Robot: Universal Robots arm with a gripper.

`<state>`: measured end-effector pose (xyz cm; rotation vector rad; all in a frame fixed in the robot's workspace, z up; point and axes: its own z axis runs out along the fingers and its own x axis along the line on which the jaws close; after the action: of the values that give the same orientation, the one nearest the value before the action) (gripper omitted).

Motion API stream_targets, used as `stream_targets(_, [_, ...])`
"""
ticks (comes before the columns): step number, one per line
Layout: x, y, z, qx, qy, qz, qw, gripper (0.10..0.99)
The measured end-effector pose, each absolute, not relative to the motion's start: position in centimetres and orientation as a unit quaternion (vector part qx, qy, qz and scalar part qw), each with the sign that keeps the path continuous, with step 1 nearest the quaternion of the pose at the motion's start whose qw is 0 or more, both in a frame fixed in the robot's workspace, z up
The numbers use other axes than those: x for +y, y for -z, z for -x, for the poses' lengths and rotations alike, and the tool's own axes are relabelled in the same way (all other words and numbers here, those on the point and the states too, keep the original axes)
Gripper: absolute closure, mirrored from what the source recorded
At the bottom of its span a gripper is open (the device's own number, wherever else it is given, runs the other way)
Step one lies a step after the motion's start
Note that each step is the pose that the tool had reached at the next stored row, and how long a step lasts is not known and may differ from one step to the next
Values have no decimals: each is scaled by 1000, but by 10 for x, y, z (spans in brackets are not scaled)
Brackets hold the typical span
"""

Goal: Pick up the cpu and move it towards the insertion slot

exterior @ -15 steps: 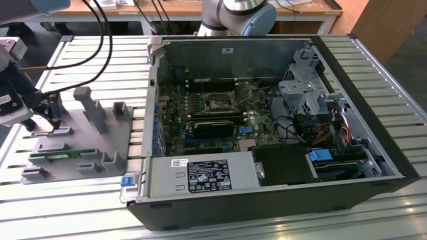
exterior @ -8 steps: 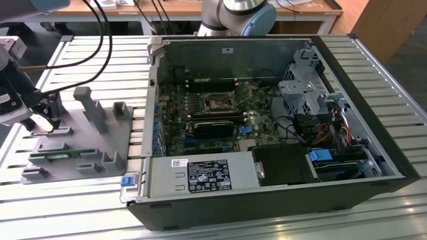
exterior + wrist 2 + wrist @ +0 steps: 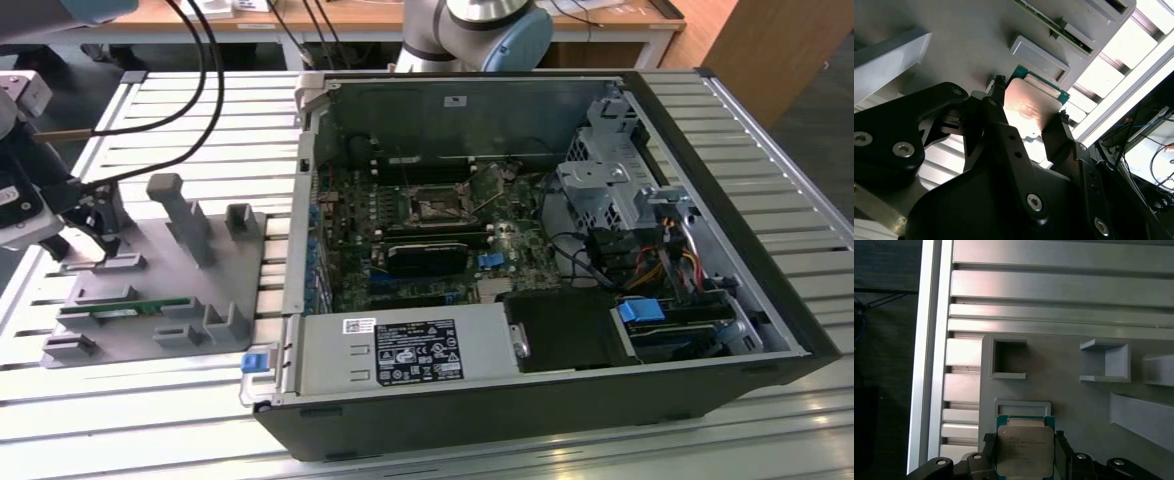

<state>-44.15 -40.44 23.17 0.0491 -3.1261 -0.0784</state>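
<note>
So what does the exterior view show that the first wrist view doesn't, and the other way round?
Exterior view: the open computer case with the insertion slot on its board. First wrist view: the cpu up close, silver top showing, clamped between the jaws of the gripper. Both: the grey fixture tray on the slatted table.
</note>
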Motion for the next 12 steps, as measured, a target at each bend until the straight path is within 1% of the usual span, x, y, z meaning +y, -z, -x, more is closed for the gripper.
stream_targets(12, [-404,-234,442,-1000,25,-16,7,541])
